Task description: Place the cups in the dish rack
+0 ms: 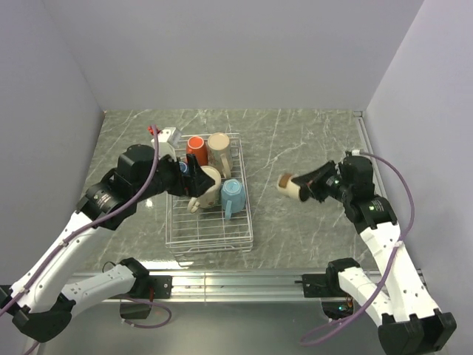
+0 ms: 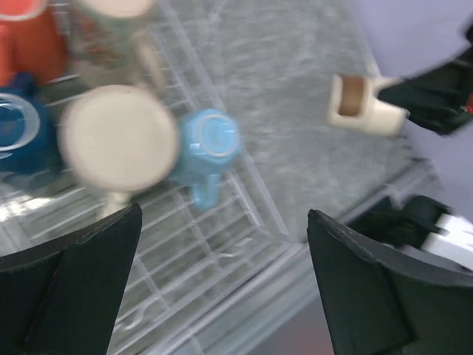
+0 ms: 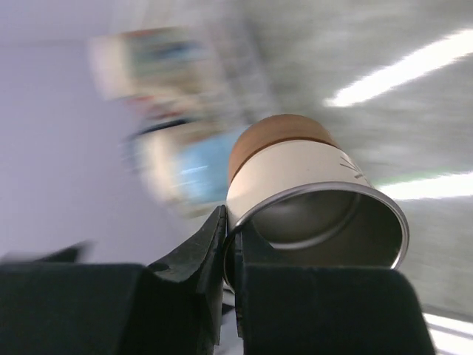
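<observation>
The white wire dish rack (image 1: 211,235) holds an orange-red cup (image 1: 196,146), a tall beige cup (image 1: 219,147), a cream cup (image 1: 210,183) and a light blue cup (image 1: 232,194). My left gripper (image 1: 191,177) hovers over the rack's left side, open and empty, and partly hides a dark blue cup (image 2: 18,134). The left wrist view shows the rack (image 2: 222,244), the light blue cup (image 2: 211,144) and the cream cup's base (image 2: 118,137). My right gripper (image 1: 307,188) is shut on the rim of a cream, brown-based, metal-lined cup (image 1: 289,185), held in the air right of the rack. That cup is in the middle of the right wrist view (image 3: 295,170).
The orange-red cup (image 1: 164,150) sits at the rack's far left corner. Grey walls close in on the left, back and right. The marble tabletop (image 1: 295,140) lies between the rack and the right arm.
</observation>
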